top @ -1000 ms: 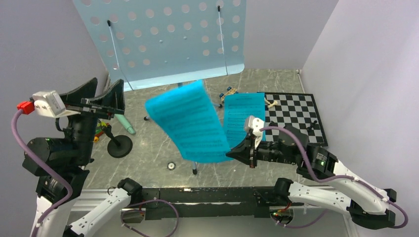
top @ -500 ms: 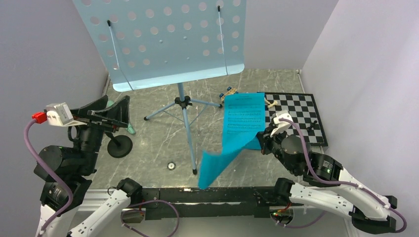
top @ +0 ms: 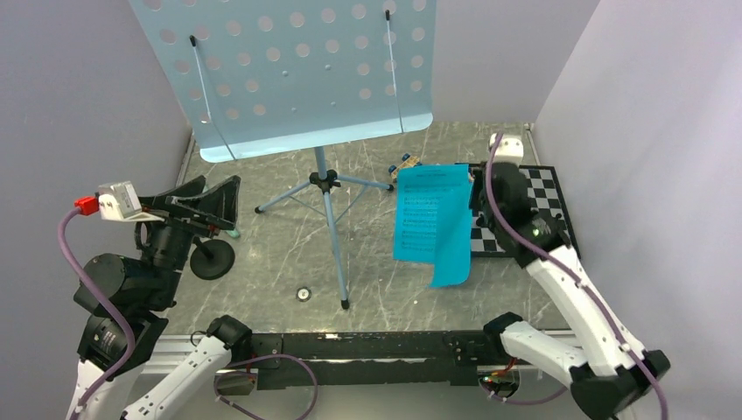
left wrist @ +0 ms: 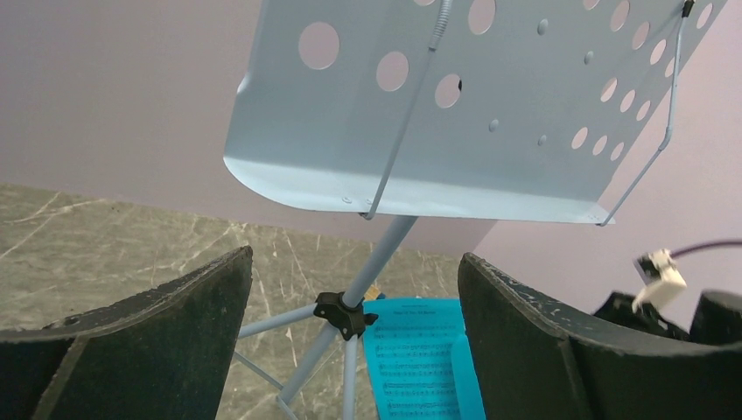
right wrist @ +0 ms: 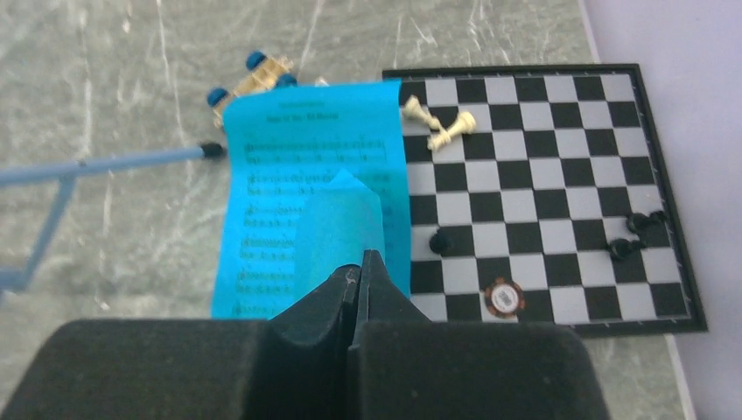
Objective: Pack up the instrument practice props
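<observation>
The wall (top: 630,131) sits close on my right, with open bench (top: 262,254) to the left. My right gripper (right wrist: 360,262) pinches a drooping turquoise sheet (top: 453,241). My left gripper (left wrist: 354,258) is spread wide.

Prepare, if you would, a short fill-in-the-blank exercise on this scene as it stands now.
1. The hanging turquoise printed music sheet is pinched by the ____ end effector.
2. A second turquoise sheet lies flat over the ____ edge of the black-and-white chessboard.
3. The left end effector, facing the pale-blue perforated music-stand tray, is ____.
Missing words: right; left; open.
</observation>
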You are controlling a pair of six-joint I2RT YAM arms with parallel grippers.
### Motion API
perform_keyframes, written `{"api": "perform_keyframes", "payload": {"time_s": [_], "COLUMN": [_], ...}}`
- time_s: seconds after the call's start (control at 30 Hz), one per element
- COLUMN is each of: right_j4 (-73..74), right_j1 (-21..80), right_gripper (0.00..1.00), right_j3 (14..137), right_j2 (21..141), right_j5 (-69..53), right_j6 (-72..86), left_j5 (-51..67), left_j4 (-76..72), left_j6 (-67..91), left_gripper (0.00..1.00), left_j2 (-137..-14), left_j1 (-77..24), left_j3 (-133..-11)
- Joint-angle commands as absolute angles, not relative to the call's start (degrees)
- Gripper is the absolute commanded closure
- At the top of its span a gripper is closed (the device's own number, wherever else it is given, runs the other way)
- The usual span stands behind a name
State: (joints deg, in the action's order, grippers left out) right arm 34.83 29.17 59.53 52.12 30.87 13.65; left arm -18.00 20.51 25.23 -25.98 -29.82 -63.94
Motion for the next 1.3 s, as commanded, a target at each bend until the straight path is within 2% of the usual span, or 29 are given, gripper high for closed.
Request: {"api": "perform_keyframes", "payload": {"time_s": [0.0, 0.13, 0.27, 0.4, 0.67, 0.73, 0.8, 0.87, 1.27], "right_j4": [28.94, 26.4, 25.37, 28.58, 27.03, 29.85, 39.58, 46.51, 38.9], "right_j1": [18.75, 10.69, 7.15, 6.23, 2.94, -1.95, -9.32, -11.34, -6.06], "right_gripper": [1.0, 1.0, 1.0, 1.0, 1.0, 1.0, 1.0, 1.0, 1.0], "right_j3": [70.34, 77.06, 84.46, 93.96, 103.47, 109.26, 119.57, 127.86, 126.5], "right_j2": [59.2, 67.7, 74.94, 81.74, 92.06, 99.59, 112.53, 120.91, 113.32], "right_j5": [12.3, -4.29, -12.94, -12.71, -16.62, -16.32, -21.55, -25.21, -30.65], "right_j6": [15.38, 21.39, 25.43, 23.99, 28.79, 32.94, 38.68, 39.74, 40.24], "left_j5": [-16.3, -15.25, -15.41, -15.49, -13.41, -12.93, -11.83, -10.6, -9.4], "left_j4": [21.14, 22.4, 22.76, 23.57, 24.17, 24.25, 23.62, 23.03, 21.48], "left_j6": [27.33, 28.87, 29.7, 29.27, 30.73, 31.03, 31.28, 31.2, 31.29], "left_gripper": [0.09, 0.1, 0.09, 0.09, 0.1, 0.1, 0.09, 0.1, 0.09], "left_j2": [-24.42, -22.91, -20.82, -19.68, -17.51, -17.47, -18.0, -19.09, -21.3], "left_j1": [-29.79, -29.77, -29.79, -29.78, -29.77, -29.79, -29.79, -29.79, -29.79], "left_j3": [-62.64, -59.97, -56.85, -56.15, -51.75, -51.3, -50.94, -50.8, -50.86]}}
